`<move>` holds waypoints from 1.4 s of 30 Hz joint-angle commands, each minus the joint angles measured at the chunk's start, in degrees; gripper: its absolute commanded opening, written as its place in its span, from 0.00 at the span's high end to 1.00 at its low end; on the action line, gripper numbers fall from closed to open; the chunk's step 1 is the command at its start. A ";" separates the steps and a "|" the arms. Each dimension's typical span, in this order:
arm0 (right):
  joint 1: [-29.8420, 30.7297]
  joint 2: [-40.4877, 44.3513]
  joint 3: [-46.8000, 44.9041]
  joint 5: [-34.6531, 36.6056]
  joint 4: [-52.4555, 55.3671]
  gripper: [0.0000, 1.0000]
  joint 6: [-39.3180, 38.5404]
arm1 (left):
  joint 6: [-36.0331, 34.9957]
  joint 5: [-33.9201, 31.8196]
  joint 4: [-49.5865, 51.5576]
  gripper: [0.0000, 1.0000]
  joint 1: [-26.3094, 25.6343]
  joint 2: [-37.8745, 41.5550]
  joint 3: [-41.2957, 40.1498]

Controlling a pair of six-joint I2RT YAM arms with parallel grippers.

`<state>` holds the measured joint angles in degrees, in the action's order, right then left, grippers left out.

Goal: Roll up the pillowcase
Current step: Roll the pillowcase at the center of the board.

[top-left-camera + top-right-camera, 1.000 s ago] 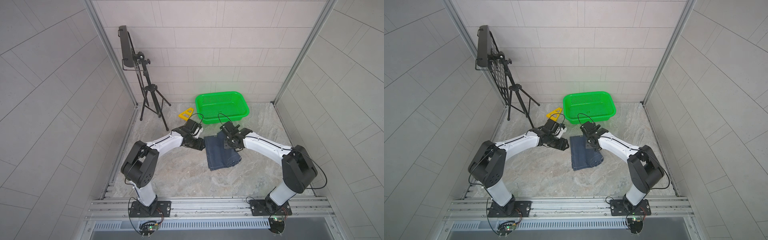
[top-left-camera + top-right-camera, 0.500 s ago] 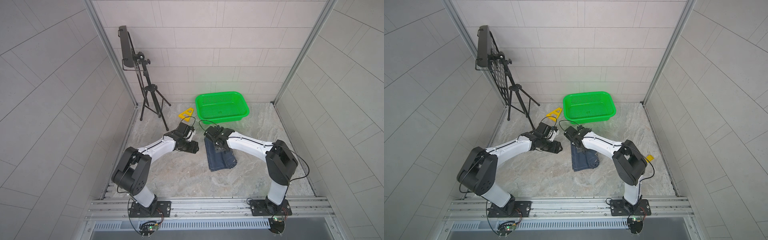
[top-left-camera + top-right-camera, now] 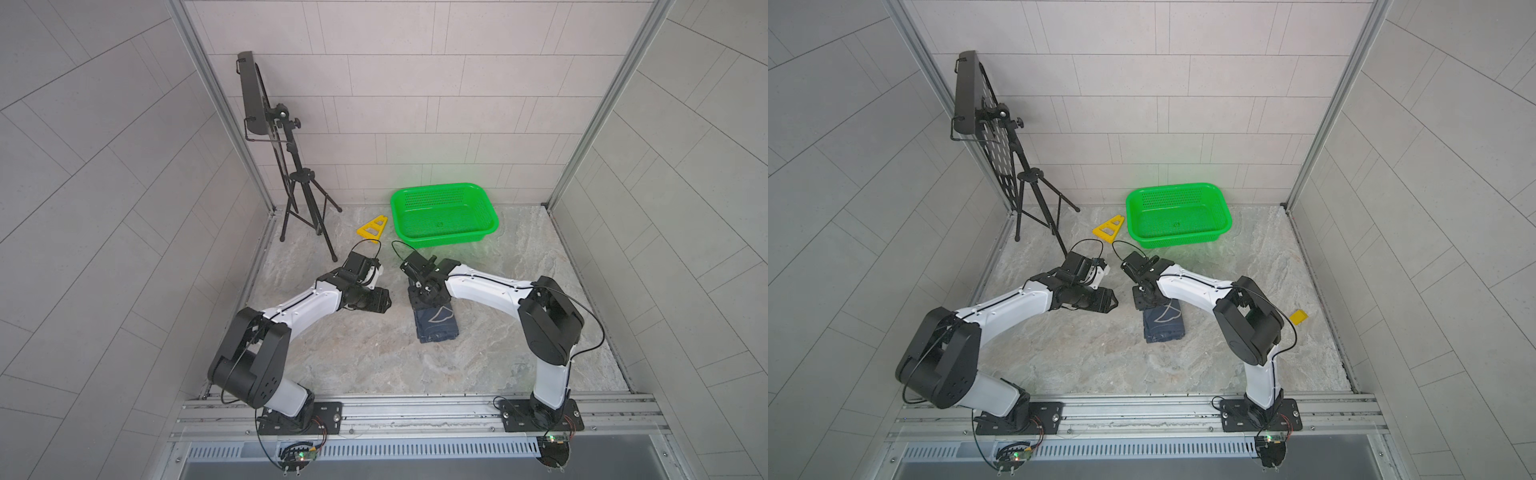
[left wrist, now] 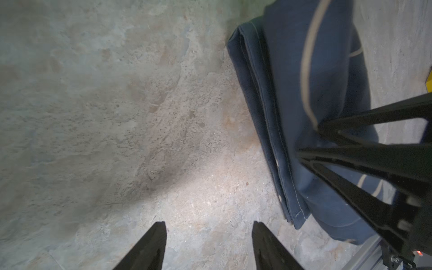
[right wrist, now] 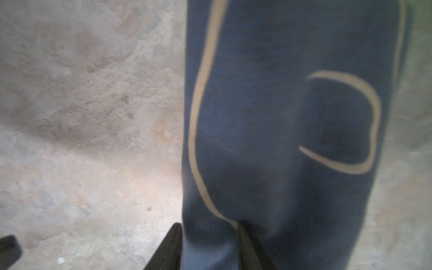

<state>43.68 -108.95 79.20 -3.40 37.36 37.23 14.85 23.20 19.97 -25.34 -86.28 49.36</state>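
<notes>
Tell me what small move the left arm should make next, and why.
Probably slide the left claw over to the pillowcase: it hangs open over bare table beside the cloth, while the right claw alone straddles its far end.

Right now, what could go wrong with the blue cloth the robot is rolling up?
1. The right gripper has its jaws on either side of a fold of the pillowcase. If it pulls away, it might drag that fold and loosen the bundle.
2. The left gripper is open over the bare table, beside the cloth and not touching it. Nothing steadies the stacked edges there, so they could slip apart.
</notes>
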 commanded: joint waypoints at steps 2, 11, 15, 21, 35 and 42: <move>-1.31 -0.15 -2.11 -10.31 -5.00 0.56 2.11 | 1.83 1.36 -1.48 0.34 0.10 1.74 -0.81; -8.72 13.05 -7.25 -21.95 -9.85 0.58 3.33 | 4.67 -0.52 -3.81 0.35 -6.01 1.63 2.98; -13.71 16.91 -10.93 -24.34 -10.53 0.62 1.74 | 5.35 -2.44 -5.84 0.35 -9.07 1.73 4.61; -19.72 11.74 -12.98 -35.14 -20.89 0.72 2.76 | 4.64 -3.17 -8.46 0.35 -14.75 -3.56 10.38; -21.91 -3.61 -10.16 -39.77 -30.89 0.84 2.52 | -3.19 -0.91 -16.65 0.39 -21.89 -14.30 13.00; -22.61 -3.13 -11.98 -36.45 -30.82 0.85 -0.69 | -7.94 -3.81 -11.56 0.41 -22.73 -20.16 14.91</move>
<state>21.69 -112.62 68.49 -42.37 6.83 38.92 10.26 21.28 5.87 -47.62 -105.25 63.33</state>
